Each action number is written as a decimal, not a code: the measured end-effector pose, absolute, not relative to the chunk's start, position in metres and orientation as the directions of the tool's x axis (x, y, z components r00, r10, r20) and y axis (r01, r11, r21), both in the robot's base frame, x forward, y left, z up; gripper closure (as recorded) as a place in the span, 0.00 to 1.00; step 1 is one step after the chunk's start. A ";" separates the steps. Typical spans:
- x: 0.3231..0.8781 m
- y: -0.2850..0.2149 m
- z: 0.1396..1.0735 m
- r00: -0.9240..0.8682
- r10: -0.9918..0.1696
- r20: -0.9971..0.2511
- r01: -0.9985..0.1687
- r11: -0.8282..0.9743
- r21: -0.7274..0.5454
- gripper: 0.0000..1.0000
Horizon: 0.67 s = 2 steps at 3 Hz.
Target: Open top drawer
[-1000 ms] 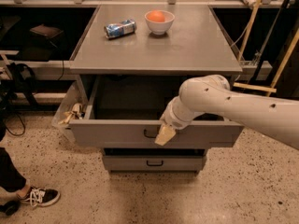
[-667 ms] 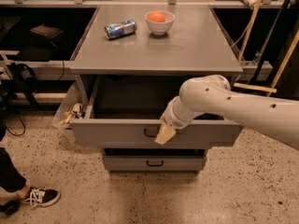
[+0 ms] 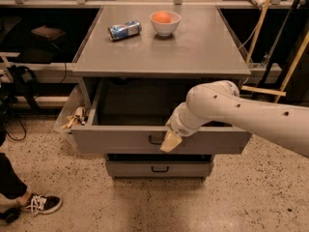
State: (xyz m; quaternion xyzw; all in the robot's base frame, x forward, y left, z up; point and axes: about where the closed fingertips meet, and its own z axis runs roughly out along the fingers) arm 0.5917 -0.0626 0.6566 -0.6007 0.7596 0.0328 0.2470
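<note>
The top drawer [image 3: 116, 140] is a wide grey drawer, pulled well out from under the grey tabletop [image 3: 193, 47], and its dark inside shows. Its small black loop handle [image 3: 154, 140] is at the middle of the front. My gripper [image 3: 170, 142], with a tan tip, is right at the handle's right side, against the drawer front. My white arm [image 3: 241, 112] reaches in from the right and hides part of the drawer's right half.
A narrower grey drawer [image 3: 159, 168] with the same black handle sits shut below. A blue can [image 3: 124, 30] and a white bowl [image 3: 165, 23] holding an orange are on the tabletop. A clear bin [image 3: 72, 117] stands left of the cabinet. A person's shoe [image 3: 41, 204] is at lower left.
</note>
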 end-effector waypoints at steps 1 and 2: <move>0.583 -0.063 0.655 -0.157 -0.895 -0.417 -0.927 0.279 -0.251 1.00; 0.582 -0.063 0.656 -0.157 -0.895 -0.417 -0.927 0.279 -0.251 1.00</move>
